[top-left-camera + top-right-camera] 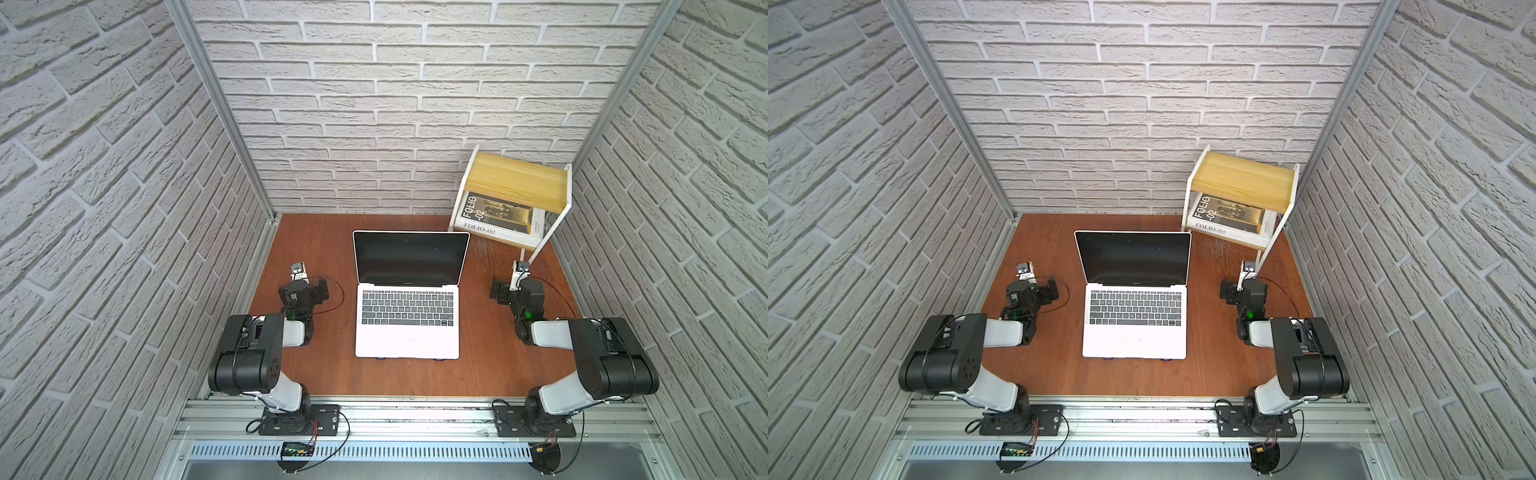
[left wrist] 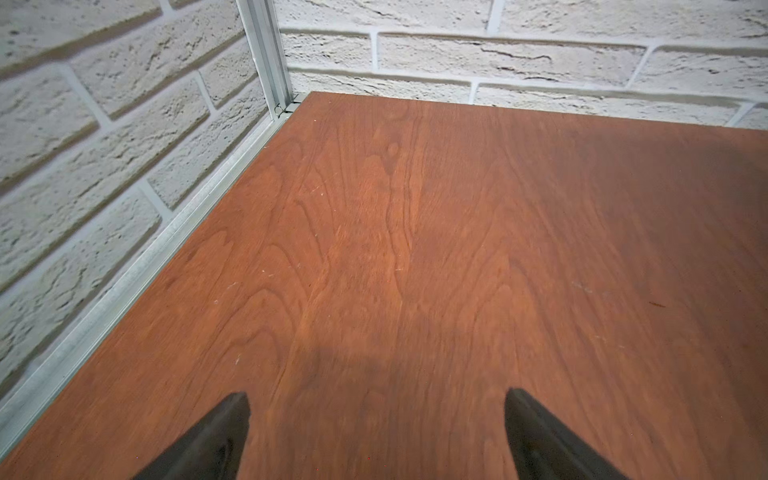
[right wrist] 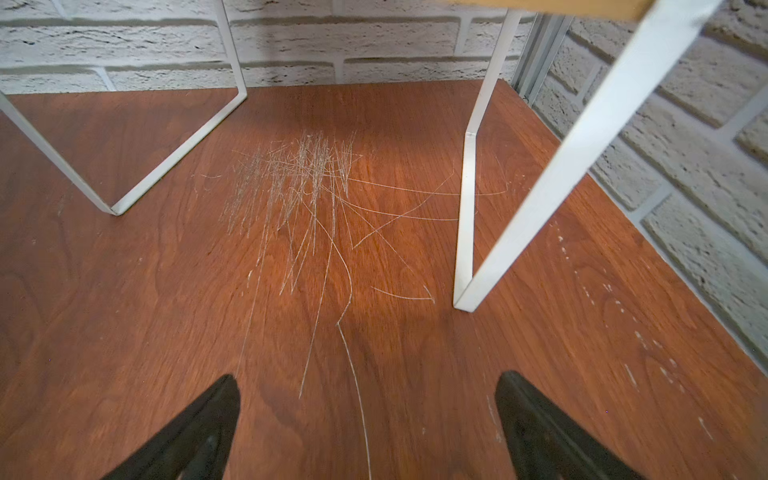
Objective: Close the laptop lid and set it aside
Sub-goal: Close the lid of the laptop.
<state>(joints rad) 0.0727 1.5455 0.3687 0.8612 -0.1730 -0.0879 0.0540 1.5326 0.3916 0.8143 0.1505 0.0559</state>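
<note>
left gripper [image 2: 376, 401]: spread wide, holding nothing | right gripper [image 3: 368, 384]: spread wide, holding nothing, near shelf leg [image 3: 464, 232] | laptop [image 1: 407, 332]: between the two grippers, apart from both | laptop lid [image 1: 410, 257]: up, screen dark

Open laptop [image 1: 1133, 320] on table [image 1: 1133, 378], laptop lid [image 1: 1133, 257] up, shelf [image 1: 1241, 180] with book [image 1: 1225, 216] near far right corner

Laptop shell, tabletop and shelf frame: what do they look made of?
Laptop shell: probably matte silver-white metal, smooth and even. Tabletop: reddish wood or veneer, grain showing, pale scratches. Shelf frame: thin flat strip bent at corners, likely white-painted metal.
</note>
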